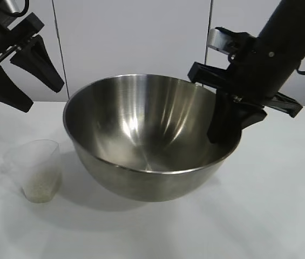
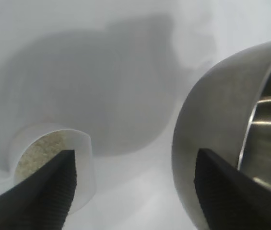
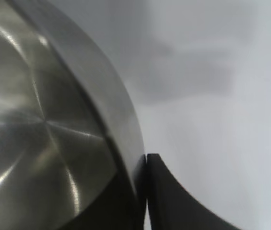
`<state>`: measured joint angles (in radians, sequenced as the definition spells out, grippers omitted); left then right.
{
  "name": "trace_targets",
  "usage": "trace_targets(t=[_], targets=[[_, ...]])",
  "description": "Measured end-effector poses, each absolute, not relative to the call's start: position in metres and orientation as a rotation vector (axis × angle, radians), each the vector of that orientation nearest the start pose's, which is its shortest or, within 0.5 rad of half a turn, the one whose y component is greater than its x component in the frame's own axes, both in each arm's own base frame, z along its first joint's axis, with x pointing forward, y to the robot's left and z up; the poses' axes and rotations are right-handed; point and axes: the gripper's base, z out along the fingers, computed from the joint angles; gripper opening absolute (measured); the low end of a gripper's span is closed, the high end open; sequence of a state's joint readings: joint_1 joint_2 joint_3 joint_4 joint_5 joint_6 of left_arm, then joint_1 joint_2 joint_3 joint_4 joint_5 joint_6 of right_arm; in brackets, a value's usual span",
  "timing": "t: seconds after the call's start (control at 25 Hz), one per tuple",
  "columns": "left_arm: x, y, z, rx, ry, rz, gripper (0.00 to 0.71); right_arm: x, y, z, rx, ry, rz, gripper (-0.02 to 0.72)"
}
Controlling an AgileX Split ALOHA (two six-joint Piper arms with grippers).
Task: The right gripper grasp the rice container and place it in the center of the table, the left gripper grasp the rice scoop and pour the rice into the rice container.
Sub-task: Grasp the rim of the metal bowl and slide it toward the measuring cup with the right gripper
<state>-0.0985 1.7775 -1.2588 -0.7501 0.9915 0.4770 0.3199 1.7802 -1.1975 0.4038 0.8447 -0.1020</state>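
The rice container, a big shiny steel bowl [image 1: 147,140], is held up above the white table [image 1: 260,216] in the middle of the exterior view. My right gripper [image 1: 222,129] is shut on its right rim, one finger inside and one outside; the right wrist view shows the gripper [image 3: 146,160] pinching the bowl [image 3: 39,120] at its rim. The rice scoop, a translucent cup [image 1: 36,170], stands left of the bowl with rice [image 1: 39,189] in its bottom. My left gripper [image 1: 41,97] hangs open above the cup, touching nothing. In the left wrist view the gripper [image 2: 136,152] is between the cup [image 2: 85,163] and the bowl [image 2: 212,120].
A white wall with panel seams stands behind the table. The bowl's left wall is close to the cup, with a narrow strip of bare tabletop [image 2: 140,191] between them. Bare table lies in front of and to the right of the bowl.
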Motion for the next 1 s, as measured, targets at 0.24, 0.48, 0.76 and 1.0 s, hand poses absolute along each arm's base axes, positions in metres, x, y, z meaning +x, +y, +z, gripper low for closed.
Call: trace_targets(t=[0.24, 0.48, 0.76, 1.0], targets=[[0.348, -0.087, 0.235, 0.271, 2.735, -0.878, 0.507, 0.333, 0.148, 0.174, -0.216, 2.936, 0.480, 0.018], [0.348, -0.087, 0.235, 0.271, 2.735, -0.878, 0.507, 0.338, 0.149, 0.157, -0.181, 2.954, 0.468, 0.018], [0.348, -0.087, 0.235, 0.271, 2.735, -0.878, 0.507, 0.340, 0.151, 0.158, -0.179, 2.928, 0.487, 0.225], [0.348, -0.087, 0.235, 0.272, 2.735, -0.878, 0.507, 0.348, 0.151, 0.167, -0.198, 2.895, 0.480, 0.412]])
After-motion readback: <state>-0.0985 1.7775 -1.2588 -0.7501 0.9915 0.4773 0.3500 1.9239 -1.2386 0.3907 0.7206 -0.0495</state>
